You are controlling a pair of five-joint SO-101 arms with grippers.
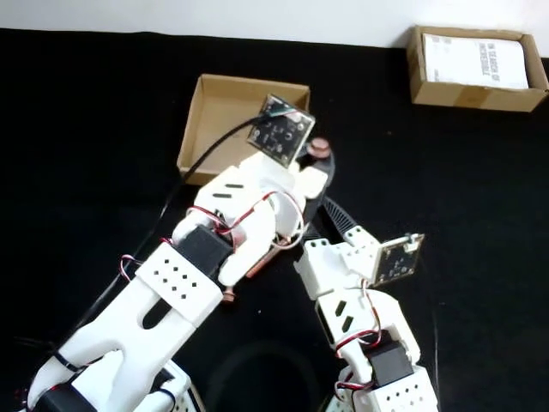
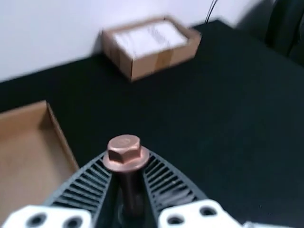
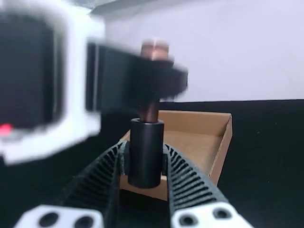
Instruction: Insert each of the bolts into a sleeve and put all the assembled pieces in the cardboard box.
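My left gripper is shut on a copper bolt, head up, its shaft between the ribbed fingers. In the right wrist view my right gripper is shut on an upright black sleeve. The bolt's shaft enters the sleeve's top, held from above by the left gripper. From the high view the bolt head sits just right of the open cardboard box, with the left gripper around it and the right gripper below.
A second cardboard box with white paper in it stands at the far right back. A small copper piece lies on the black table beside the left arm. The cardboard box stands open right behind the sleeve.
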